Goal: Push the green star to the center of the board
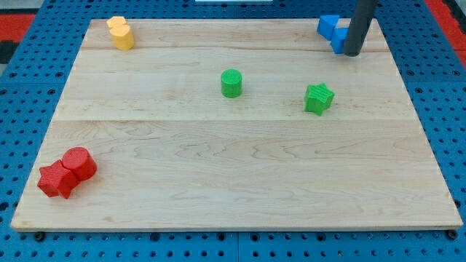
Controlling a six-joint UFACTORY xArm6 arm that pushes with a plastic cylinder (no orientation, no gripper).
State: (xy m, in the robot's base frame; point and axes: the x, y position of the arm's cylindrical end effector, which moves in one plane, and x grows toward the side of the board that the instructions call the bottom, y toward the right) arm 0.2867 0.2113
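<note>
Pale wooden board (233, 182) filling most of the view, laid on a blue pegboard surface (29, 87) showing on all sides. No writing or brand marks readable anywhere.

Dark rod (362, 22) coming down from the view's top right, ending in my tip (352, 54) near the board's top right corner. No claw on this arm, so nothing to open, clench or grasp; just a bare rod end on the board. Tip close against the blue block (333, 30), which sits just to its left and partly behind it; actual contact hard to judge.

Red pair at the bottom left corner: red cylinder (79, 163) touching a red star-like block (55, 180), both close to the board's left edge.

Two yellow blocks touching at the top left corner, shapes unclear, near the top edge.

Green star (319, 98) right of the board's middle, below and slightly left of the tip, well apart from it. Green cylinder (231, 83) to the star's left, a little above the board's centre, apart from the star.

Open wood between the star and the centre, also across the whole lower half and along the right edge.
</note>
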